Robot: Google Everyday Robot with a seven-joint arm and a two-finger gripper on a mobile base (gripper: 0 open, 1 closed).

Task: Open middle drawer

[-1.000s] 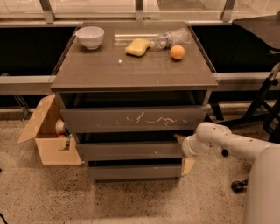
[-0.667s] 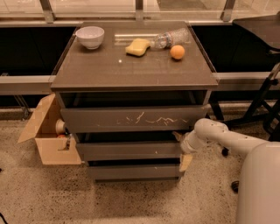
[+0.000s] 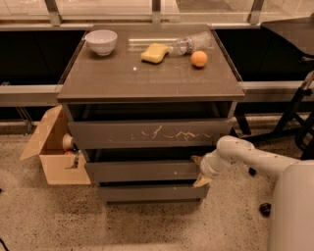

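Jaws at right end, middle drawer (image 3: 142, 171)

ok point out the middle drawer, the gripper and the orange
middle drawer (image 3: 140, 171), camera view, centre of its front
gripper (image 3: 198, 171), camera view, its tip at the drawer's right end
orange (image 3: 198, 58), camera view, its middle

Views: one camera only, so nothing is shared with another view.
Position: set high, in front of the drawer cabinet (image 3: 147, 88).
Direction: aimed forward and down, toward the windowed wall (image 3: 103, 6).
Nearness: middling; the whole cabinet and the surrounding floor (image 3: 49, 215) are taken in.
Gripper: the gripper (image 3: 198, 170) is seen right of centre, at the right end of the middle drawer (image 3: 142, 171).
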